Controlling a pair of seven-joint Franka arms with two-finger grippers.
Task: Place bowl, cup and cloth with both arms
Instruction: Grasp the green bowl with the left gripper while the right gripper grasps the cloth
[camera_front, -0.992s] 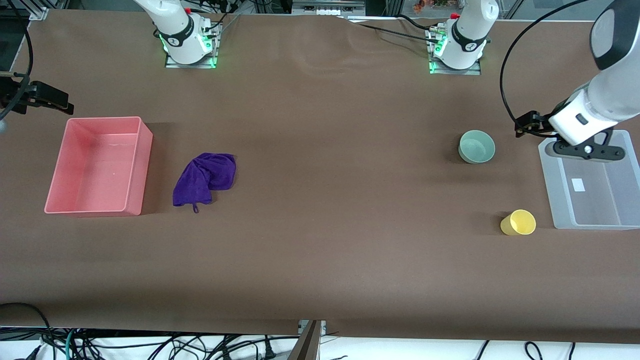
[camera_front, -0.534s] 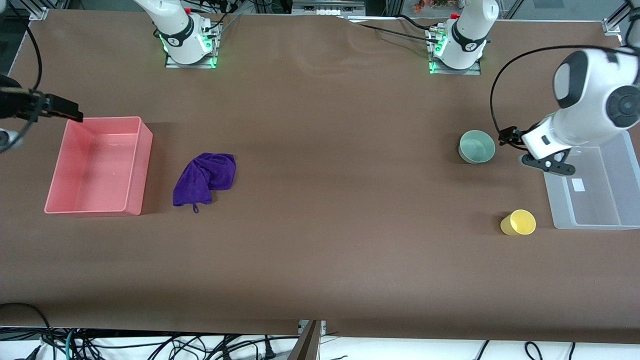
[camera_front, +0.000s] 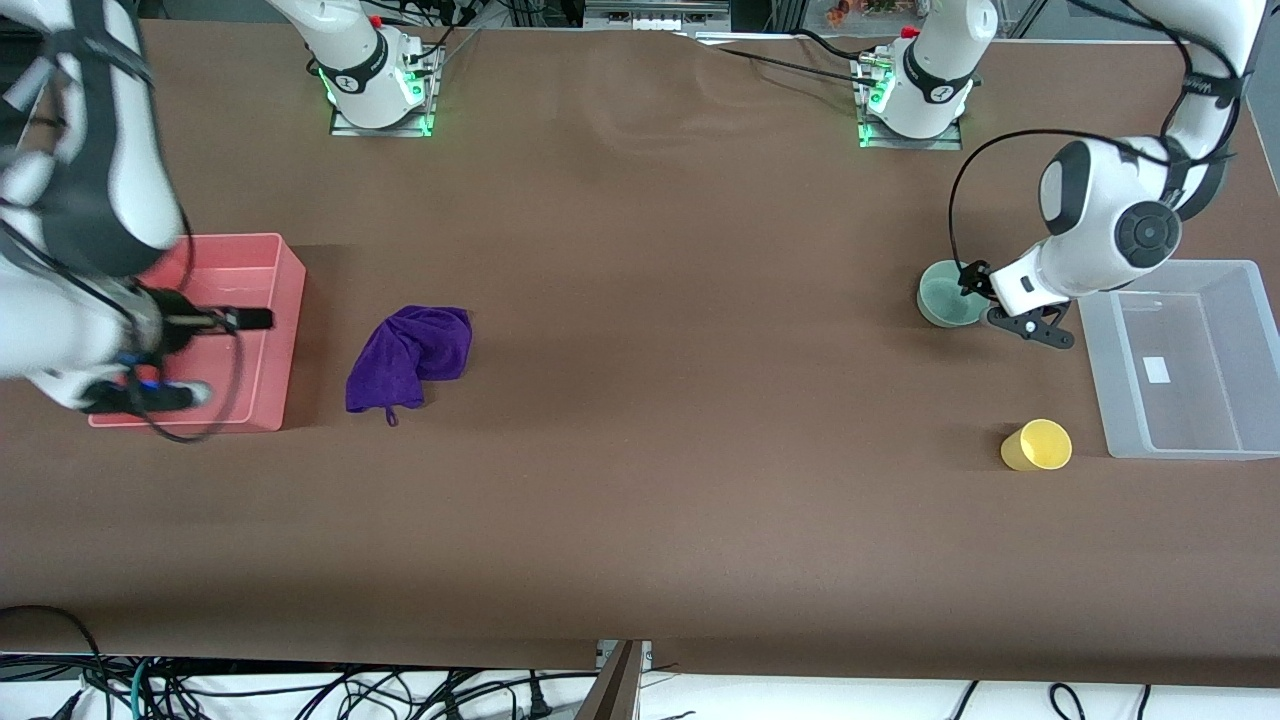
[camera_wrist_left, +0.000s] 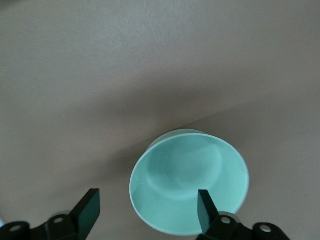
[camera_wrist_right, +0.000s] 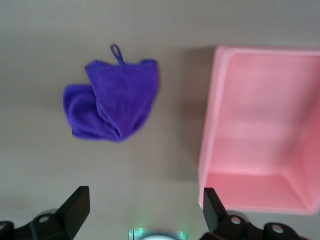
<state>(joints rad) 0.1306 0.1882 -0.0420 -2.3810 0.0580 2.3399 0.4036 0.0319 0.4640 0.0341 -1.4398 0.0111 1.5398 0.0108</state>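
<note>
The mint-green bowl (camera_front: 940, 295) stands upright on the table beside the clear bin. My left gripper (camera_front: 1030, 326) hangs open just over the bowl's edge toward the bin. In the left wrist view the bowl (camera_wrist_left: 190, 187) lies below my left gripper (camera_wrist_left: 148, 210), one finger over the bowl's inside and the other over the table. The yellow cup (camera_front: 1037, 445) stands nearer the front camera than the bowl. The purple cloth (camera_front: 410, 355) lies crumpled beside the pink bin (camera_front: 268, 250). My right gripper (camera_front: 150, 396) is open, high over the pink bin; its wrist view shows the cloth (camera_wrist_right: 112, 100) and my right gripper (camera_wrist_right: 145, 207).
The pink bin (camera_wrist_right: 260, 135) is empty. The clear plastic bin (camera_front: 1190, 420) stands empty at the left arm's end of the table. Both arm bases with green lights stand along the edge farthest from the front camera.
My left gripper has moved from over the clear bin to over the bowl. My right arm has swung in from the table's end to over the pink bin.
</note>
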